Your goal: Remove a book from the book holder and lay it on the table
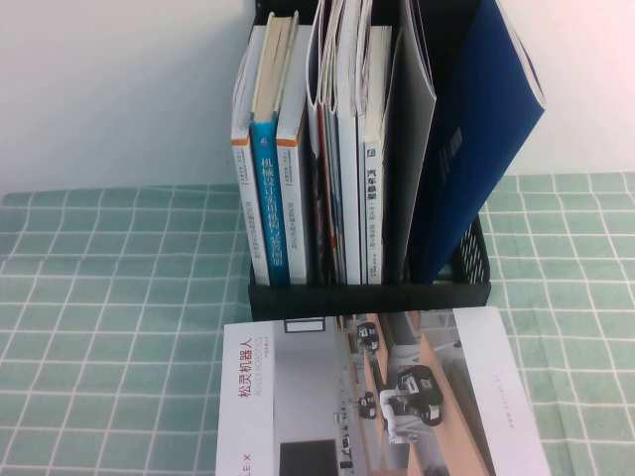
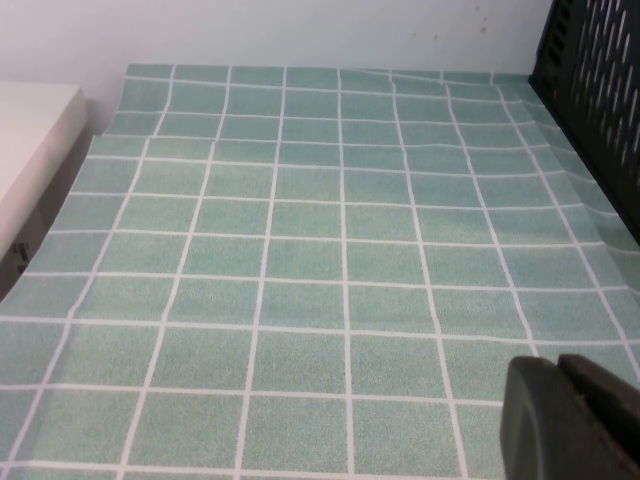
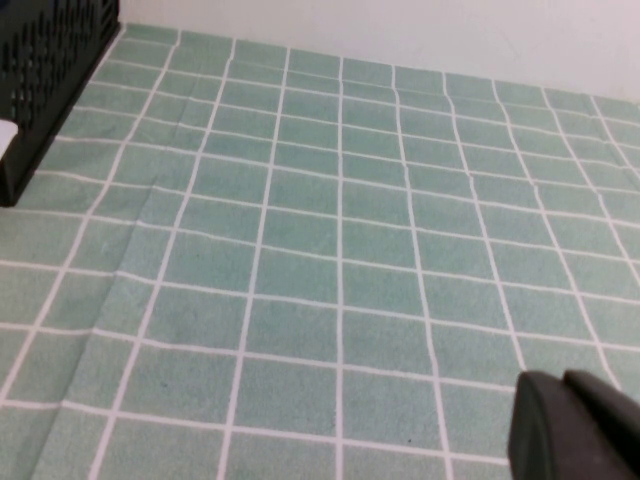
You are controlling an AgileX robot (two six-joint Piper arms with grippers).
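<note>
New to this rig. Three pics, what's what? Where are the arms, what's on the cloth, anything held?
It is a two-armed table robot. The big picture comes from a raised camera looking down: a black book holder full of upright books stands on the table, and the book lies flat in front of it. The other two come from cameras on each wrist. Both look at bare cloth. The left gripper shows as a dark tip in one corner, the right gripper likewise. Both look shut and hold nothing. Neither arm appears in the raised view.

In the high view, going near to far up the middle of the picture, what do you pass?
The book lying flat on the table → the book holder's low front wall → the upright books in its slots → the white wall. Neither gripper shows in this view.
</note>
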